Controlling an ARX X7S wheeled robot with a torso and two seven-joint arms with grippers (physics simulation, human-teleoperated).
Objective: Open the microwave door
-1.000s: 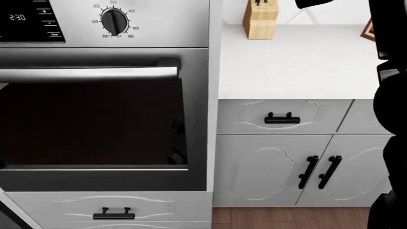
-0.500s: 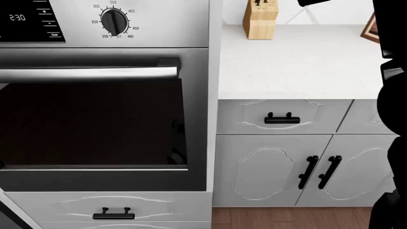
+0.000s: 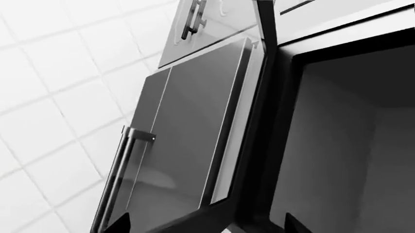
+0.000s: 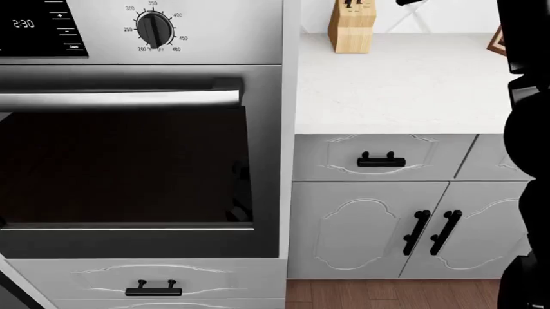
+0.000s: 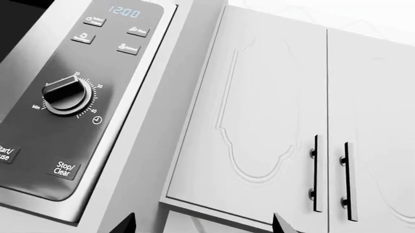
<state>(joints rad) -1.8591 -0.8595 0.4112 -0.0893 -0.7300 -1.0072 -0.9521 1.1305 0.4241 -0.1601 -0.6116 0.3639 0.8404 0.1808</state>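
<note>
In the left wrist view the microwave door [image 3: 188, 136] stands swung open, its steel face and bar handle [image 3: 120, 179] turned away from the dark cavity [image 3: 337, 145]. My left gripper [image 3: 206, 224] is open, its two dark fingertips spread to either side of the door's hinged edge. The right wrist view shows the microwave's control panel [image 5: 71, 97] with a dial [image 5: 65, 92] and a lit clock. In front of the panel's lower corner, my right gripper [image 5: 202, 224] is open and holds nothing. The microwave is out of the head view.
The head view looks down on a steel wall oven [image 4: 129, 167], a white counter [image 4: 404, 84] with a wooden knife block [image 4: 352, 26], and drawers and cabinet doors below. My right arm [image 4: 529, 161] rises along the right edge. White wall cabinets [image 5: 259, 111] adjoin the microwave.
The head view is almost unchanged; only the black right arm at the right edge has shifted slightly.
</note>
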